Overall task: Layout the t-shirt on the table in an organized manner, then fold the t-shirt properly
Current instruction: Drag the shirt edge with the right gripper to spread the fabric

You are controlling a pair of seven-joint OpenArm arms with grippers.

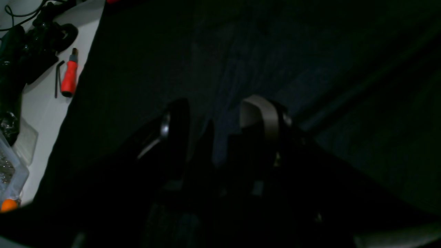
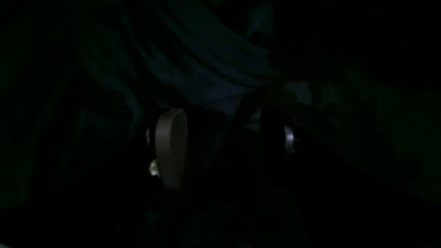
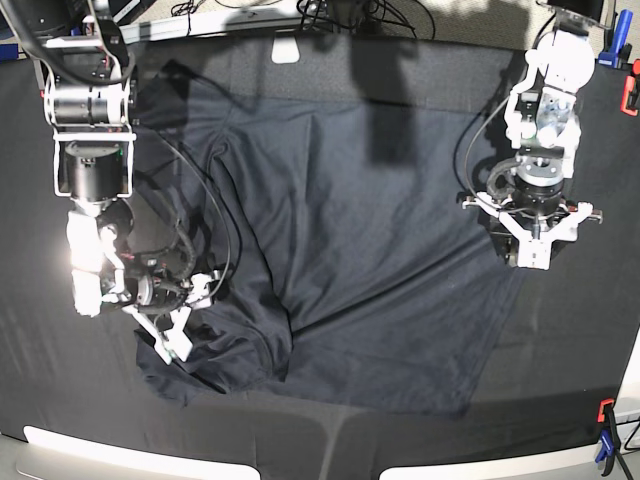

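The t-shirt (image 3: 350,250) lies mostly spread mid-table (image 3: 600,330), bunched near-left. Your right gripper (image 3: 178,340) seems pinched on that bunch; left gripper (image 3: 530,258) hangs part open above the right edge. Once both grip it, pull apart evenly, low.

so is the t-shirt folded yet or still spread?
Spread, not folded: the t-shirt lies opened across the table, rumpled near the right gripper.
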